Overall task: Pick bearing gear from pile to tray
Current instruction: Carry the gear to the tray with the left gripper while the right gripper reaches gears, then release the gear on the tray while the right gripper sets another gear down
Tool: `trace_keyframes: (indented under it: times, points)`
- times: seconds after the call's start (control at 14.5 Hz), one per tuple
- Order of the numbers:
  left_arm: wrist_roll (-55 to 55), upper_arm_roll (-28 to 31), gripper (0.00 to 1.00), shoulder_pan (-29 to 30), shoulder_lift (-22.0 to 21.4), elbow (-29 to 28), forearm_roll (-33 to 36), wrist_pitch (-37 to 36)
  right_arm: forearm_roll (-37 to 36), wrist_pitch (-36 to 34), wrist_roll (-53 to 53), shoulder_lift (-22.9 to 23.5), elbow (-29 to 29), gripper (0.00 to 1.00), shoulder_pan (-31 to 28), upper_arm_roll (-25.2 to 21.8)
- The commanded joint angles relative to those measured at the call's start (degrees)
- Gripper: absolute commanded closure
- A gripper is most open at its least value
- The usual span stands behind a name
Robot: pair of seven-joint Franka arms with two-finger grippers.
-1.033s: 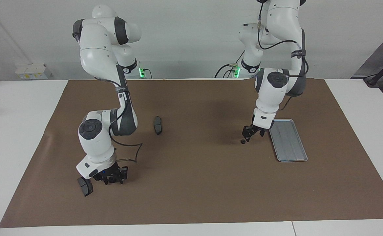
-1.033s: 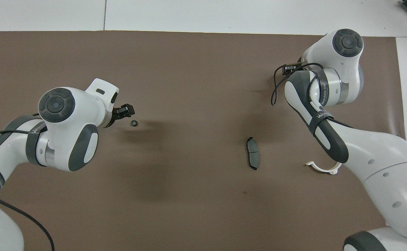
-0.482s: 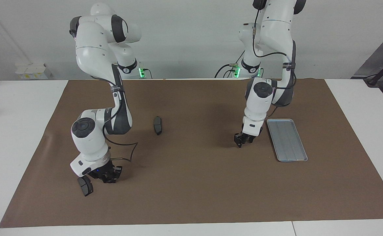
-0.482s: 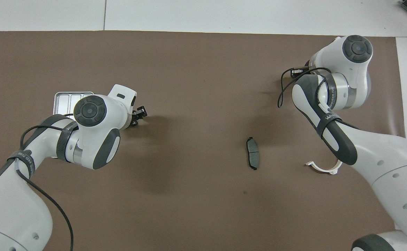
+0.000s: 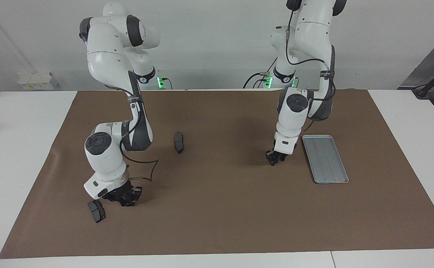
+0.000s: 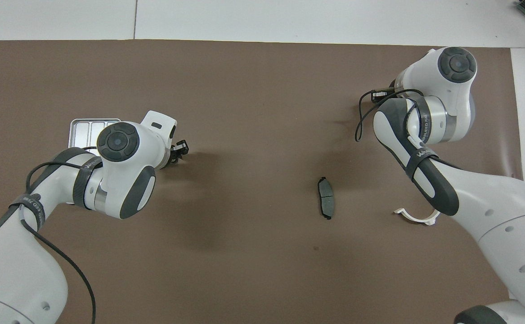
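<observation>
While the silver tray (image 5: 325,159) lies bare on the brown mat (image 5: 224,208) at the left arm's end of the surface, the left gripper (image 5: 272,159) is down at the mat just beside the tray's long edge, toward the middle of the surface. Its fingers are about half open and closing, but whether they have a black ring part between them cannot be told, as no such part shows under or beside them.

The right gripper (image 5: 125,200) is low over the mat at the right arm's end. It is partly closed, and most likely holds something, but what cannot be made out. A dark pad (image 5: 97,211) lies just beside it. A second dark curved pad (image 5: 179,142) rests near the middle of the surface, and a white half-ring bracket (image 6: 417,217) lies under the right arm, nearer the robots.

Judged from this, no part has reached the tray yet. The delivery of every ring part appears still to come.
</observation>
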Motion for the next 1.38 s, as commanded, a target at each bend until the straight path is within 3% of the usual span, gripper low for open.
trace_keyframes:
  times: [0.0, 0.07, 0.14, 0.28, 0.48, 0.62, 0.83, 1.1, 1.31]
  points:
    - [-2.2, 0.8, 0.57, -1.2, -0.7, 0.2, 1.4, -1.8, 0.4, 1.0, -0.9, -2.5, -1.5, 0.98, 3.0, 1.1]
    - [-2.3, 0.8, 0.58, -1.5, -0.7, 0.2, 1.4, -2.1, 0.5, 1.3, -0.3, -2.6, -1.4, 0.98, 4.5, 1.2]
    - [-2.8, 0.8, 0.65, -1.5, -0.7, 0.3, 1.4, -2.0, 0.5, 2.5, 1.6, -2.6, -1.4, 0.98, 6.4, 1.2]
    - [-2.9, 0.8, 1.00, -1.5, -0.6, 0.4, 1.4, -1.8, 0.5, 3.4, 5.5, -2.6, -1.4, 0.98, 10.8, 1.2]
    - [-2.1, 0.9, 1.00, -0.8, -1.2, 0.8, 1.4, -2.4, 0.6, 7.4, 12.2, -2.6, -1.6, 0.98, 17.2, 1.2]
    - [-0.4, 1.2, 1.00, 0.9, -4.4, 1.4, 1.4, -5.5, 0.5, 9.1, 15.0, -2.6, -1.6, 0.98, 19.7, 1.2]
    - [11.1, 0.9, 1.00, 8.5, -9.7, 1.7, 0.6, -11.3, 0.5, 11.4, 15.3, -2.5, -1.6, 0.98, 21.6, 1.5]
    - [27.4, 1.0, 1.00, 19.0, -10.0, 1.5, -1.6, -10.9, 0.5, 20.0, 20.9, -1.8, -1.9, 0.98, 24.9, 4.6]
    - [29.8, 1.0, 1.00, 22.7, -12.1, -3.7, -3.5, -10.3, 0.5, 25.6, 24.1, 0.0, -1.7, 0.94, 28.5, 4.6]
